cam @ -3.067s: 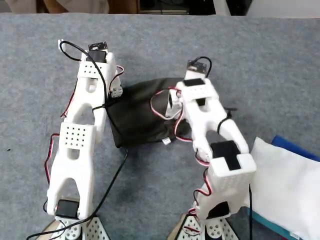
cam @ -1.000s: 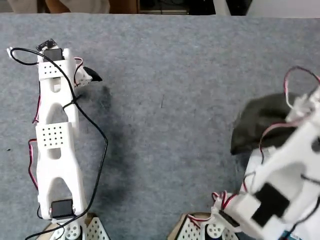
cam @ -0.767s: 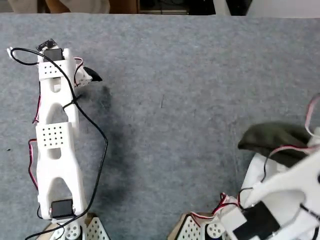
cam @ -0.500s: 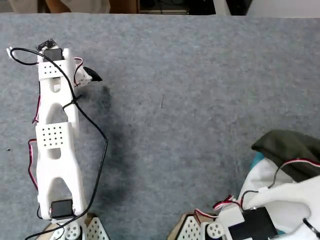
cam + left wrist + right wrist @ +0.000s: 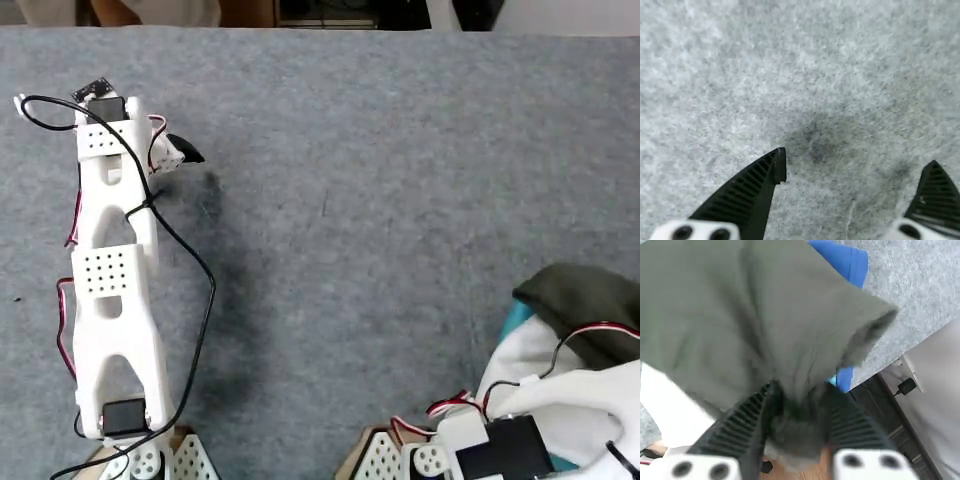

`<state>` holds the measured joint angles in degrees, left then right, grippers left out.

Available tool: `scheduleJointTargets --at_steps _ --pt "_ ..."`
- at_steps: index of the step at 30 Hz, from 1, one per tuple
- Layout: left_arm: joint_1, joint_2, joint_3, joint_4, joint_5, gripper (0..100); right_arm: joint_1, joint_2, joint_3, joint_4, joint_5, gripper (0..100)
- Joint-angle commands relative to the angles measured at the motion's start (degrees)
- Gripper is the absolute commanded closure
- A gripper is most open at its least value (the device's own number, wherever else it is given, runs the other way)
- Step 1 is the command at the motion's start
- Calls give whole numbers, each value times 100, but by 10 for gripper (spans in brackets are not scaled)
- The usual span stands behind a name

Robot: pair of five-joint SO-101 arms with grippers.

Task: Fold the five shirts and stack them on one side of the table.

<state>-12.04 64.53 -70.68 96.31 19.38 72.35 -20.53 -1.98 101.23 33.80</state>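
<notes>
At the near right corner of the bench, your right arm was bent low over a pile of shirts, and your right end effector was clenched on the dark olive shirt, with a bunch of cloth pinched between its two black fingers. That shirt looked soft and crumpled, with one thick rounded fold hanging out past the grip. It sat at the bench's right edge, over the white shirt, and a strip of the blue shirt showed from under both. You could count four shirts there: one olive, one white, one blue and one teal. Farther out on the left side, your left arm stretched straight away from its base. Your left end effector was released, its two ribbed fingers spread wide above bare grey bench, grasping nothing and well apart from the shirts.
</notes>
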Motion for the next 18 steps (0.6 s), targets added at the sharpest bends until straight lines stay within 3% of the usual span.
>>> scheduleJointTargets --at_steps 1,4,12,15,18 --pt "-26 -84 -246 -53 18 590 127 -295 -57 105 62 626" --pt "-26 -84 -246 -53 18 590 136 -400 -57 105 62 550" --pt "-18 -84 -246 -62 18 590 84 -1314 -13 88 35 603" --pt "-18 -75 -202 -62 18 590 13 -1569 57 88 26 675" --pt "-18 4 -202 -62 18 590 -259 -1807 382 97 26 818"
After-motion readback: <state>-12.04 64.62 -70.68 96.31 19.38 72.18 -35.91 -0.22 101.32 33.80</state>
